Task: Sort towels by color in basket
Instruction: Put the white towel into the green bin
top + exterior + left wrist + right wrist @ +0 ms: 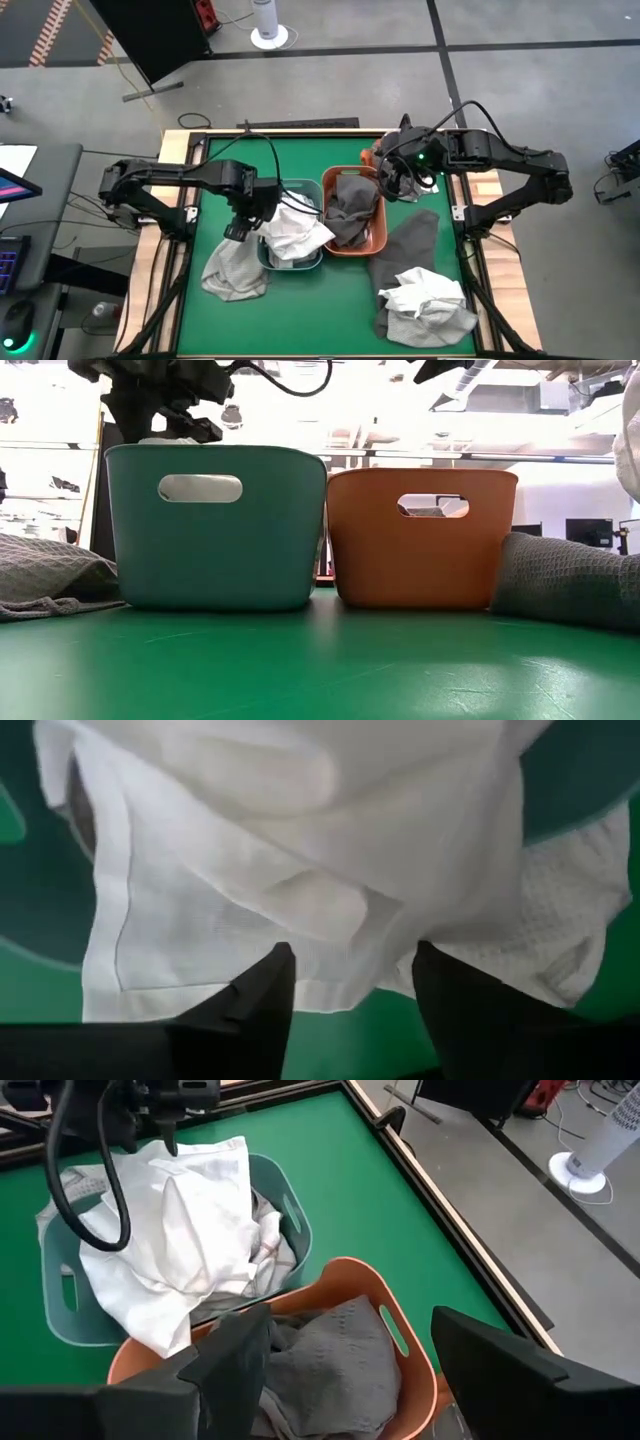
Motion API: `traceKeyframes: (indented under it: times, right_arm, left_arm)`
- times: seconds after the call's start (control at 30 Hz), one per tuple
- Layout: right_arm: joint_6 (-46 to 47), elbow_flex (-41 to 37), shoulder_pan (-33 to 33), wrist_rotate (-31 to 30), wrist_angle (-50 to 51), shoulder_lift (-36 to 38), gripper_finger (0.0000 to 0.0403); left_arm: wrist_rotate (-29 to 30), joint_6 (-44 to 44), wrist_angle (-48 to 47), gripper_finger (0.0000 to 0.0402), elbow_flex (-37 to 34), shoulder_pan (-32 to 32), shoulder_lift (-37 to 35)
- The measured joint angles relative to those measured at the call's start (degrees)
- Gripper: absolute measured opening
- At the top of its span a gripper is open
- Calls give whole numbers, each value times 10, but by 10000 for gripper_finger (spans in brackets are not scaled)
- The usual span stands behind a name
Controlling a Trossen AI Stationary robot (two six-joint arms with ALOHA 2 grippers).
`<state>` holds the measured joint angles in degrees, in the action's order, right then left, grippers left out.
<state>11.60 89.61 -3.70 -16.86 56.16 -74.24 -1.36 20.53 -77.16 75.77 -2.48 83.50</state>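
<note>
From table level, the tall teal plastic basket (215,525) and the orange plastic basket (422,538) at its 3 o'clock hide their contents. The dark grey waffle-weave towel (575,582) is cut off by the frame edge.

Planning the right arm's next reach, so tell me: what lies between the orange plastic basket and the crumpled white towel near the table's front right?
In the high view, a dark grey towel spreads from the orange basket down under the white towel.

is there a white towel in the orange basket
No, the orange basket holds only a dark grey towel; the white towel lies in the teal basket.
</note>
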Motion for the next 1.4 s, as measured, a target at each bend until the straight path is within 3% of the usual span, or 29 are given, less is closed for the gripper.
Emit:
traceKeyframes:
  times: [0.3,0.43,0.63,0.73,0.9,1.4]
  right_arm:
    - [-10,0,0,-2,0,0,306]
    - [-15,0,-2,-5,0,0,306]
    - [-1,0,-2,-7,-1,0,306]
    - [8,0,-1,-7,-2,0,306]
    - [20,0,0,-7,-9,0,306]
    - [25,0,18,-14,-28,0,306]
  left_arm:
    - [-63,16,-15,12,0,0,0]
    - [-69,-14,-17,3,15,-8,0]
    - [-151,-68,8,1,69,-40,0]
    - [-192,-108,60,1,80,-53,-1]
    - [-196,-157,186,1,56,-56,-1]
    - [-45,-265,420,1,-163,-41,0]
